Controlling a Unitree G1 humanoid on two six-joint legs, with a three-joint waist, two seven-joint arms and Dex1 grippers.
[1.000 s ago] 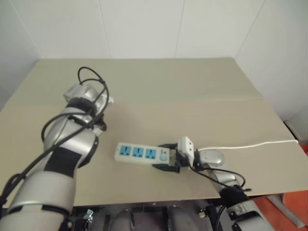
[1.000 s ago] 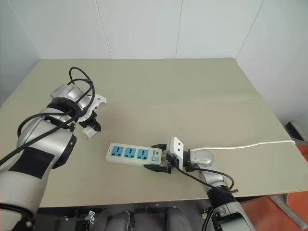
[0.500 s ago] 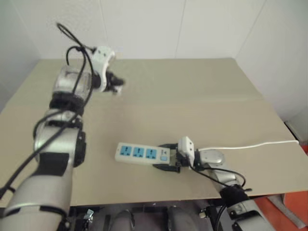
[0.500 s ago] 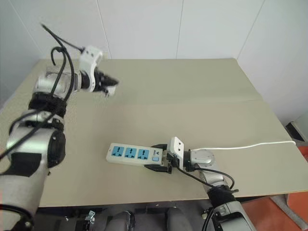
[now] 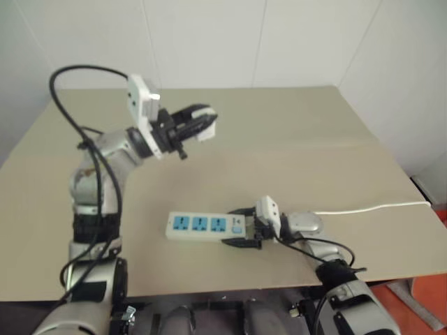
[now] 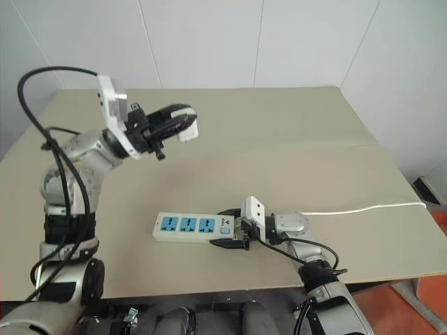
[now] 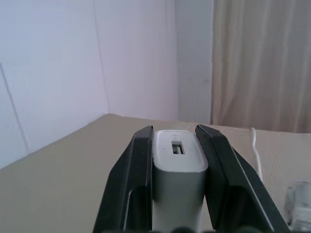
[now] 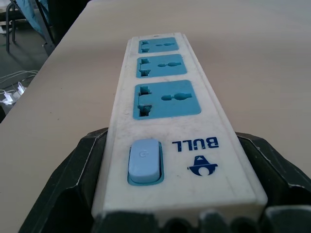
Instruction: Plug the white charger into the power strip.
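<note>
While the left gripper (image 5: 199, 125) sits clamped on the charger (image 5: 204, 131) at upper left, above the table (image 5: 293, 153) | right gripper (image 5: 241, 227) grips the strip (image 5: 206, 225) switch end, lower centre | cord (image 5: 370, 208) trails right.

Head views look down over the table (image 5: 293, 132) (shared scene); wrist views sit close along their jaws.

White power strip (image 6: 195, 228) with blue sockets; white charger (image 6: 188, 130).

Glossy plastic power strip (image 8: 165, 121) (scuffed), matt table (image 5: 293, 139).
</note>
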